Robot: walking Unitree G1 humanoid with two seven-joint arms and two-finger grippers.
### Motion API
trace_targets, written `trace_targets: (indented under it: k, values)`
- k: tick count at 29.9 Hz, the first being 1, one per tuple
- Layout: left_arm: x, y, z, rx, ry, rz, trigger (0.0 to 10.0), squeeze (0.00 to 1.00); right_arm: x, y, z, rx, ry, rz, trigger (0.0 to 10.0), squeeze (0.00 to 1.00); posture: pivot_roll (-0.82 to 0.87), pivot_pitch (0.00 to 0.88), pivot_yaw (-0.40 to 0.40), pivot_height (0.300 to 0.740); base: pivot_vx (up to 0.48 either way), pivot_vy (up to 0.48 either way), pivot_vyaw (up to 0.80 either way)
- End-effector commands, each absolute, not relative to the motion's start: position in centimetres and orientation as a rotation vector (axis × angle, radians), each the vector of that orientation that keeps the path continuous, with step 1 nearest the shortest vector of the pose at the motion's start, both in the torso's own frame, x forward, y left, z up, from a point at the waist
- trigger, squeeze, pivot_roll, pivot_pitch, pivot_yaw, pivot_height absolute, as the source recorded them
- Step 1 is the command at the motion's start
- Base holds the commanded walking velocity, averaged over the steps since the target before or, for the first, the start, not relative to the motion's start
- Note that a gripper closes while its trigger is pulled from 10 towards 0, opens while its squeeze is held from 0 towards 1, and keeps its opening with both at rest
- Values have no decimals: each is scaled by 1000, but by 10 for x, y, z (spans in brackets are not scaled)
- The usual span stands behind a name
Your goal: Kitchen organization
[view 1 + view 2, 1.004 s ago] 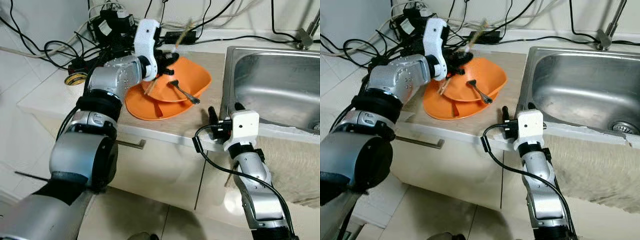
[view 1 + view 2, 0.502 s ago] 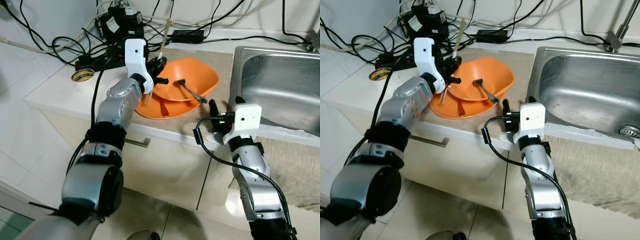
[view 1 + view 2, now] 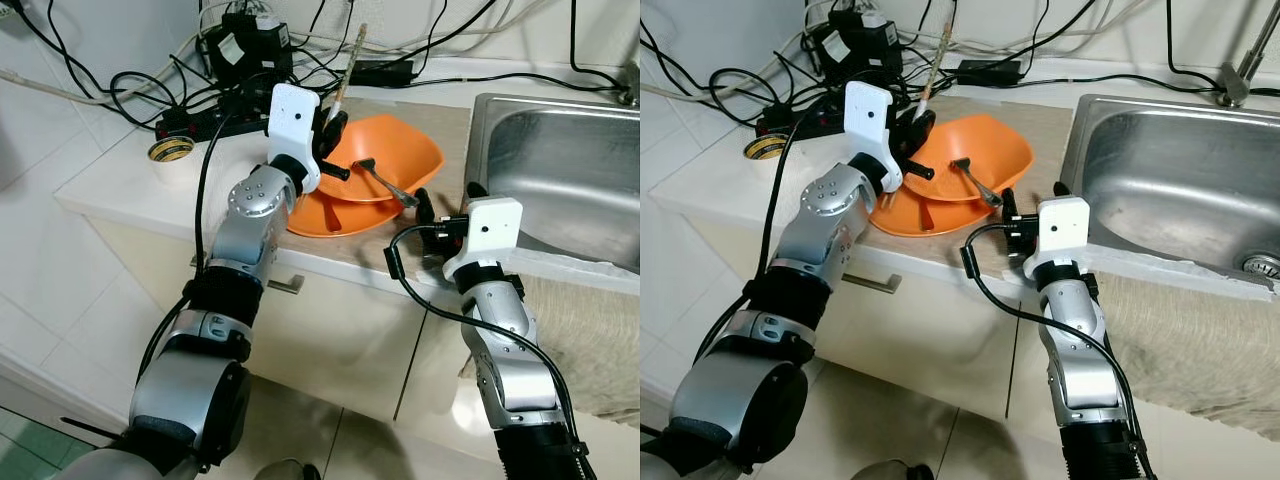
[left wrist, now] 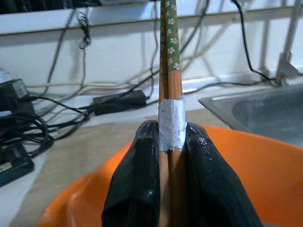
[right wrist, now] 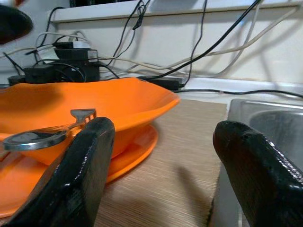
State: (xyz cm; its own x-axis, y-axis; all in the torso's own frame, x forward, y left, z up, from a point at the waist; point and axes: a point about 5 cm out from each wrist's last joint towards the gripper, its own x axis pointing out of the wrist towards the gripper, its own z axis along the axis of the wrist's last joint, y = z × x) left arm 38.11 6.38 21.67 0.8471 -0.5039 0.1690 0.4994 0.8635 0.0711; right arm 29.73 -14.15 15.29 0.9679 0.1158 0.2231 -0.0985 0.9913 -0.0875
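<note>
My left gripper (image 3: 331, 133) is shut on a taped pair of wooden chopsticks (image 3: 347, 72) and holds them nearly upright at the left rim of an orange bowl (image 3: 400, 158). The left wrist view has the chopsticks (image 4: 169, 71) clamped between both black fingers (image 4: 137, 184). The bowl sits on an orange plate (image 3: 325, 216), and a metal fork (image 3: 385, 183) lies in it. My right gripper (image 3: 445, 206) is open at the counter's front edge, between bowl and sink. Its fingers (image 5: 80, 179) frame bare counter and the bowl's right rim.
A steel sink (image 3: 560, 165) lies to the right, with a beige towel (image 3: 595, 345) hanging over the counter front. A power strip, an adapter and tangled black cables (image 3: 215, 90) crowd the back left. A tape roll (image 3: 165, 150) sits near them. A drawer handle (image 3: 287, 285) sticks out below.
The head camera has shifted. My left gripper has moved the chopsticks closer to the bowl's rim and stood them more upright. The right gripper has edged slightly toward the bowl.
</note>
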Motion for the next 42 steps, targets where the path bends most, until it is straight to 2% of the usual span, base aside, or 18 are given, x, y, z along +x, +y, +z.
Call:
trace_targets:
  k: [1, 14, 23, 33, 42]
  values:
    - [378, 62, 216, 38, -177, -579, 0, 0, 299, -138, 155, -57, -232, 141, 10000, 0, -47, 0, 111, 740, 0, 0, 0]
    - [376, 55, 230, 66, -162, -763, 0, 0, 299, -141, 155, -44, -222, 177, 10000, 0, -55, 0, 106, 740, 0, 0, 0]
    - [370, 49, 230, 99, -138, -872, 0, 0, 299, -143, 159, 70, -180, 241, 10000, 0, -57, 0, 104, 740, 0, 0, 0]
    - [367, 50, 226, 102, -110, -899, 0, 0, 302, -154, 183, 181, -193, 317, 10000, 0, -55, 0, 102, 740, 0, 0, 0]
    - [364, 48, 226, 104, -99, -933, 0, 0, 302, -155, 194, 274, -191, 358, 10000, 0, -54, 0, 103, 740, 0, 0, 0]
